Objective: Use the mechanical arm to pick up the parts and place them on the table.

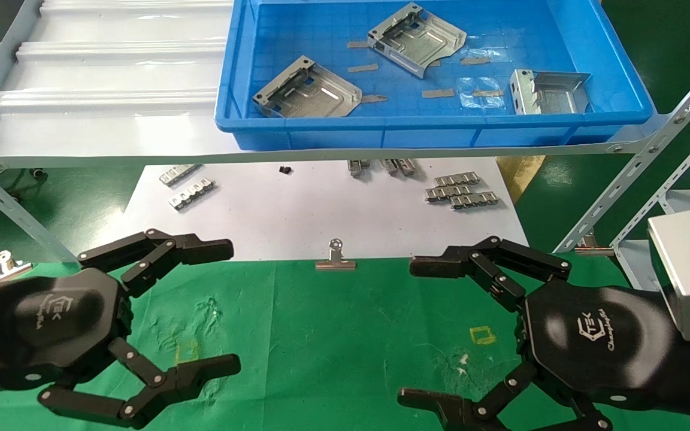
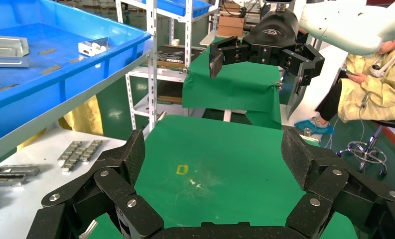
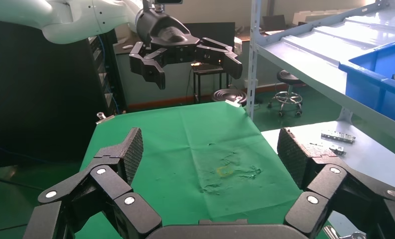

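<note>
Evidently nothing has been lifted yet: the table (image 1: 333, 335), under its green cloth, lies bare beneath both claws, which suggests it is kept free as the drop zone. Ahead of the claws and raised on a pale shelf (image 1: 111, 114) sits the blue tray (image 1: 429, 129), probably the supply bin, so a reach up and forward is what the first pick calls for. Below that shelf, just beyond the fingertips, a white sheet (image 1: 297, 215) carries small ribbed strips (image 1: 459, 191) and, at its near edge between the two claws, a silver binder clip (image 1: 336, 258) that seems to pin it to the cloth.

Inside the tray lie the parts: one grey plate (image 1: 308, 90) ahead of the left claw, a second plate (image 1: 417, 37) farther back, and a third plate (image 1: 551, 91) ahead of the right claw. All are well apart from either hand.

Both arms hover well above the cloth, facing each other. The left gripper (image 1: 225, 308) is spread wide, holding and touching nothing. The right gripper (image 1: 408, 329) is likewise spread and empty; its fingers (image 3: 128, 149) frame only bare green cloth.
</note>
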Robot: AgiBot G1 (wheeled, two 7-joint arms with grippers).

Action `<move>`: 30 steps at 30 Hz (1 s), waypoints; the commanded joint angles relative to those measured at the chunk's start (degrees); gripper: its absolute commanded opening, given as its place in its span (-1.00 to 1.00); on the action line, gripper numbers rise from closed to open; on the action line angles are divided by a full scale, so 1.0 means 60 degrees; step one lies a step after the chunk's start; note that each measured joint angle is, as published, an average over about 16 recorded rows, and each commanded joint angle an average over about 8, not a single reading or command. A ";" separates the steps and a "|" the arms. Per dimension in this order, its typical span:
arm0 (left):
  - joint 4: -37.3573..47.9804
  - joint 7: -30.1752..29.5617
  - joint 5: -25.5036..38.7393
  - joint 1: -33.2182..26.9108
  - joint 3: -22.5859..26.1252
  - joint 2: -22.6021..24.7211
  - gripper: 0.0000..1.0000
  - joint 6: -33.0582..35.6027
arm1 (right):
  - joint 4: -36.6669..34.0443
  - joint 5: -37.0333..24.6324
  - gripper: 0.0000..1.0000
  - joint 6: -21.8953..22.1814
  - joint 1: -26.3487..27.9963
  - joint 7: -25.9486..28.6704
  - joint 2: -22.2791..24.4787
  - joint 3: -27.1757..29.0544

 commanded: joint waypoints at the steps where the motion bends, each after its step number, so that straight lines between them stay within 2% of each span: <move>1: 0.0000 0.0000 0.0000 0.0000 0.0000 0.0000 1.00 0.0000 | 0.0000 0.0000 1.00 0.0000 0.0000 0.0000 0.0000 0.0000; 10: 0.0000 0.0000 0.0000 0.0000 0.0000 0.0000 1.00 0.0000 | 0.0000 0.0000 1.00 0.0000 0.0000 0.0000 0.0000 0.0000; 11: 0.0000 0.0000 0.0000 0.0000 0.0000 0.0000 0.89 0.0000 | 0.0000 0.0000 1.00 0.0000 0.0000 0.0000 0.0000 0.0000; 18: 0.0000 0.0000 0.0000 0.0000 0.0000 0.0000 -0.86 0.0000 | 0.0000 0.0000 1.00 0.0000 0.0000 0.0000 0.0000 0.0000; 19: 0.0000 0.0000 0.0000 0.0000 0.0000 0.0000 -1.00 0.0000 | 0.0000 0.0000 1.00 0.0000 0.0000 0.0000 0.0000 0.0000; 30: 0.0000 0.0000 0.0000 0.0000 0.0000 0.0000 -1.00 0.0000 | 0.0000 0.0000 1.00 0.0000 0.0000 0.0000 0.0000 0.0000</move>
